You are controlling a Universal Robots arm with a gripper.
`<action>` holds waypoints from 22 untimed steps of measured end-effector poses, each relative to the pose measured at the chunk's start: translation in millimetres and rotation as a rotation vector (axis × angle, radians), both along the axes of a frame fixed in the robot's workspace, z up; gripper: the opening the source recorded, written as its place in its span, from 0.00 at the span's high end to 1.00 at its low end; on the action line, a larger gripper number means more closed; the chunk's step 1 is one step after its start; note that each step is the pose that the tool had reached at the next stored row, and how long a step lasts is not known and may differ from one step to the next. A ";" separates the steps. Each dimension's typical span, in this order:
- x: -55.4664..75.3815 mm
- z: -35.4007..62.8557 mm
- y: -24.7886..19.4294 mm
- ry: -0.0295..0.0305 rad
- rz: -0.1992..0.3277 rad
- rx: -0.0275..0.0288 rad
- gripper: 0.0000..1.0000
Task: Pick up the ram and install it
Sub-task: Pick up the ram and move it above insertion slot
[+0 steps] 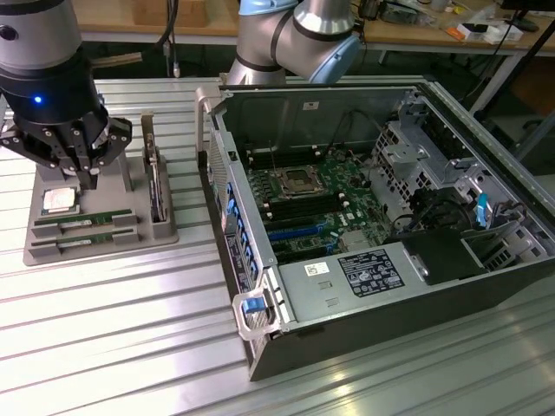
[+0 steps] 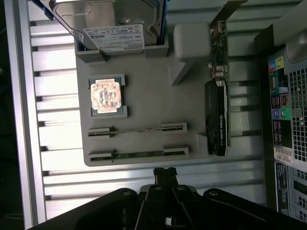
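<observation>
Ram [image 1: 87, 217]: two sticks standing on edge in the gray holder [image 1: 35, 251], untouched.
My gripper [image 1: 87, 179] hangs above them, jaws shut on nothing. The sticks' long axis runs across the exterior view, left to right.

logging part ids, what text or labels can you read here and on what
No text can be read for certain.
Hard drive white label: blurred.
Graphics card side lettering: blurred.
Black label in computer case: too small.
Ram sticks: print too small.
</observation>
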State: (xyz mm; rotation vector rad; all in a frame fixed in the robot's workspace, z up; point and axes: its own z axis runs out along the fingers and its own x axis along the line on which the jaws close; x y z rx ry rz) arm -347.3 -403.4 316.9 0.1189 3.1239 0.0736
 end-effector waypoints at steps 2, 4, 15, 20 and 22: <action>0.0 -6.5 0.0 0.0002 0.000 0.0000 0.89; 0.0 -12.9 0.0 0.0003 0.000 0.0000 0.89; 0.0 -30.6 0.0 0.0004 0.000 0.0000 0.89; 0.0 -30.6 0.0 0.0005 0.000 0.0000 0.89; 0.0 -30.6 0.0 0.0005 0.000 0.0000 0.89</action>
